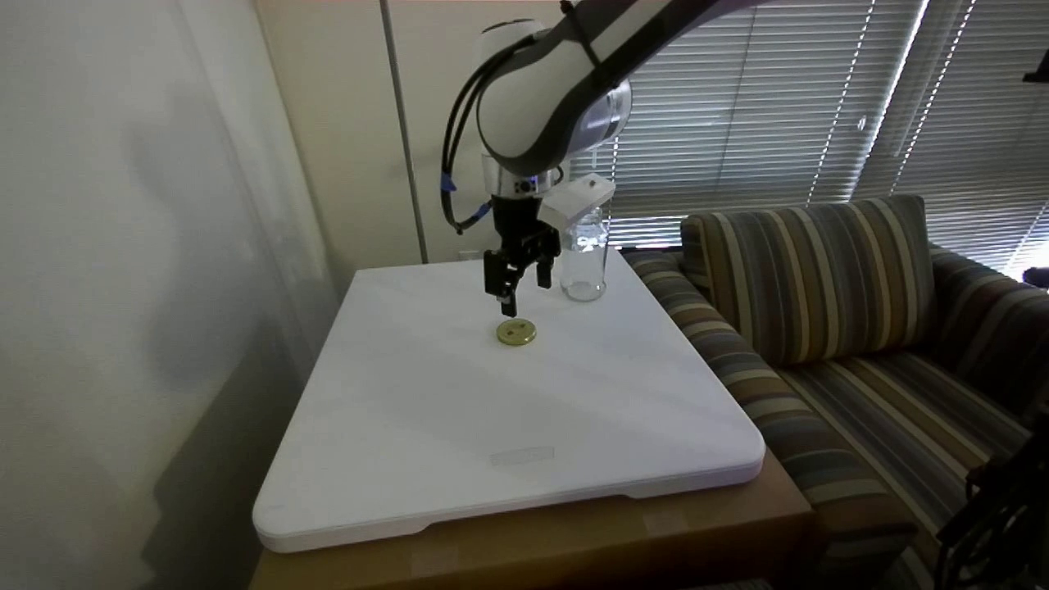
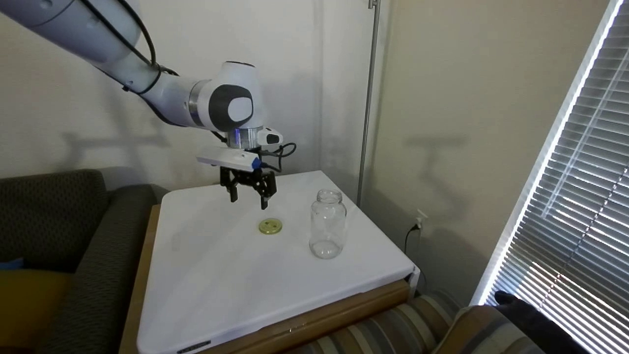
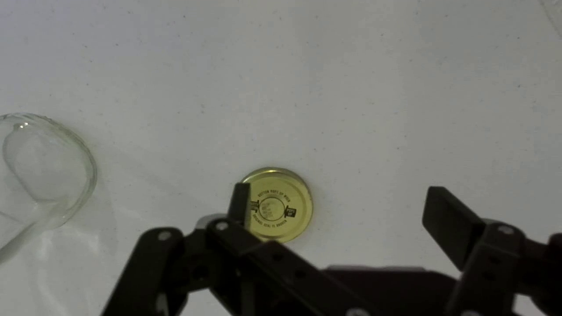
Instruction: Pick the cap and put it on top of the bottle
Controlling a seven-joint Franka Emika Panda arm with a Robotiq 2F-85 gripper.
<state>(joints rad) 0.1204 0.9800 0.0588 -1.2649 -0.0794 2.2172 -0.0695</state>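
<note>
Yellow cap (image 3: 280, 208) partly behind tool (image 3: 339, 193)

- Cap (image 3: 285, 224), six o'clock in the wrist view: smooth, glossy yellow metal, glinting along its rim.
- Bottle (image 3: 48, 166), nine o'clock from the cap: clear, smooth, shiny, glass by its look.
- Gripper (image 1: 526, 297), twelve o'clock from the cap in an exterior view: matt black, plastic or metal unclear.
- Table (image 1: 393, 426), six o'clock there: smooth, white, plastic-looking, low sheen.
- Sofa (image 1: 819, 311), three o'clock: matt striped cloth.
- Blinds (image 1: 762, 106), two o'clock: smooth, faintly shiny slats.
</note>
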